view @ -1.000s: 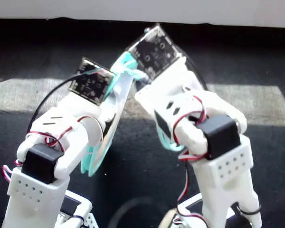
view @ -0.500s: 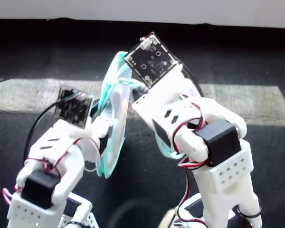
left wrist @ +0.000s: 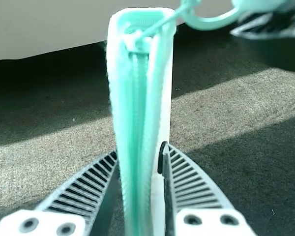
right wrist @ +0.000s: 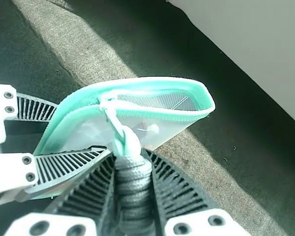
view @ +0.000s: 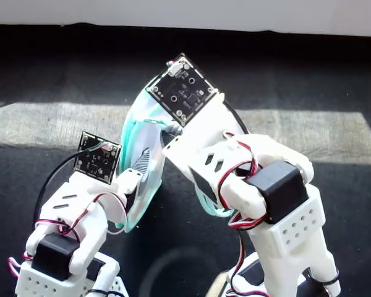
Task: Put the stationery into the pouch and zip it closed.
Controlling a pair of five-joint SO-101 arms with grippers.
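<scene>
- Above the dark tabletop (view: pixel 334 80), both arms hold the teal-edged pouch (view: pixel 142 154) in the air, standing on edge between them.
- Clamped on the pouch's zip seam, the left gripper (left wrist: pixel 139 152) has a finger on each side. This looks meant to anchor the pouch so that the zip can be pulled against it.
- Farther along the seam, the right gripper (right wrist: pixel 128 152) is clenched on the grey pull cord (right wrist: pixel 132 177), which hangs from the slider (right wrist: pixel 107 104).
- Between the left jaws and the slider the teeth look meshed. Beyond the slider the mouth seems to gape, so I judge the zipping unfinished.
- Through the translucent wall I cannot make out any stationery (only a pale speck).
</scene>
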